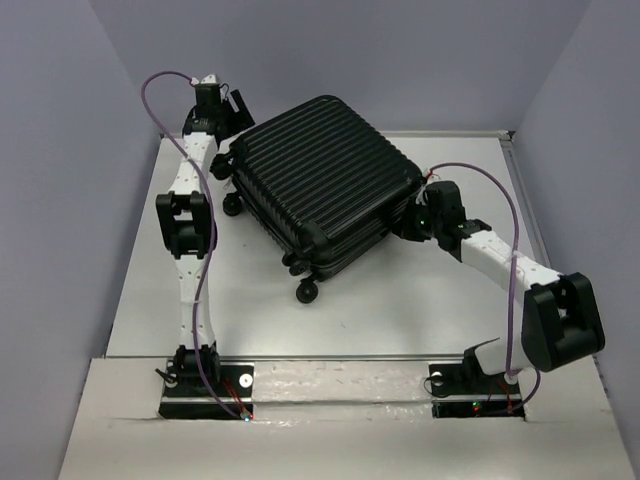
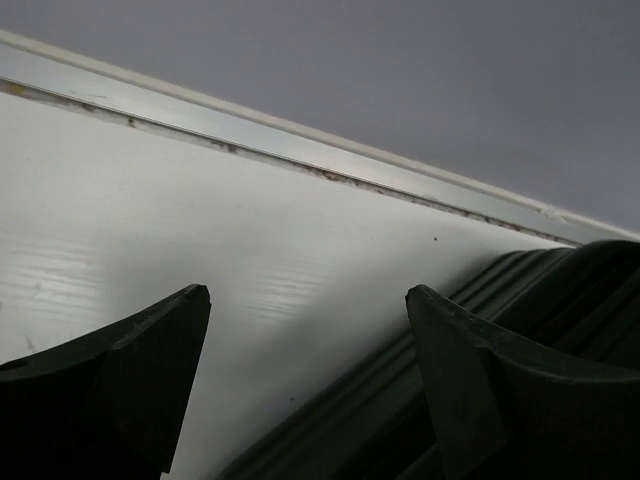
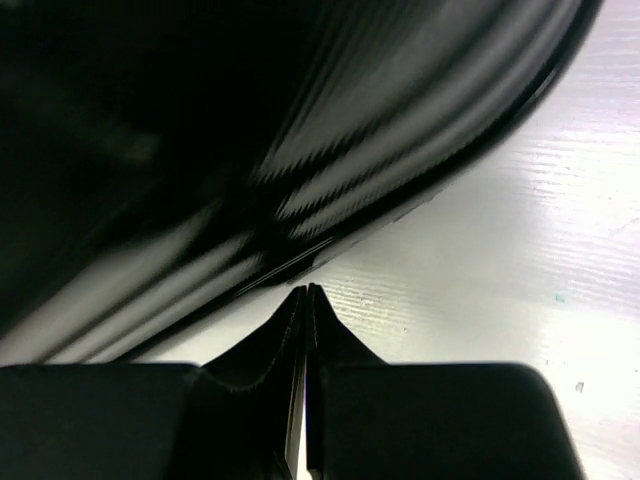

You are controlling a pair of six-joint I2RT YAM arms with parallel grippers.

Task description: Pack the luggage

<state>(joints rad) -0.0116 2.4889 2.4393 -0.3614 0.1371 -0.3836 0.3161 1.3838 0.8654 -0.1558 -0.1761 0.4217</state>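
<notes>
Top external view showed the luggage [image 1: 325,185] closed, lying flat mid-surface, wheels toward the arms. The right end effector [image 1: 408,222] sat pinched shut and empty at its right edge; the left end effector [image 2: 308,335] stood wide open, empty, by the far-left corner. Pushing there could skid the case rather than seal it. The white surface [image 1: 400,320] met lilac walls [image 1: 60,130].

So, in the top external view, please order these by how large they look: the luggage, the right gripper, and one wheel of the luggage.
1. the luggage, by far the largest.
2. the right gripper, shut beside the luggage.
3. the front wheel, the smallest.
</notes>
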